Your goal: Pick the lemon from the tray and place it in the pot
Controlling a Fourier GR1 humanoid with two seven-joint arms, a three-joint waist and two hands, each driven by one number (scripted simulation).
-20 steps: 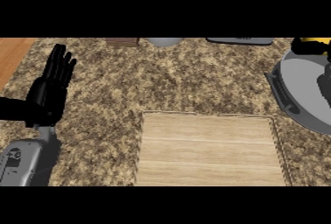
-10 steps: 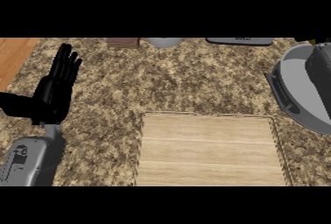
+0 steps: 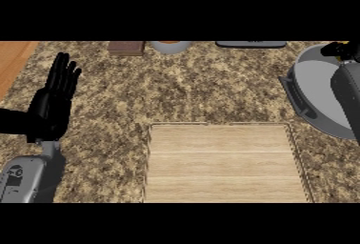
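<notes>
my left hand (image 3: 53, 105) resting at left of speckled counter (image 3: 197, 86), fingers straight, pressed together, my right hand (image 3: 335, 49) over grey pot (image 3: 316, 95), fingers curled round lemon (image 3: 349, 45), only yellow slivers showing, wooden tray (image 3: 225, 162) nearest me

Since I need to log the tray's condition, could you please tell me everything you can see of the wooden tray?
The tray is a rectangular board of light wood with planks running crosswise and a thin rim. It lies flat on the speckled counter, low in the middle of the view, its near edge cut off. Nothing shows on it.
</notes>
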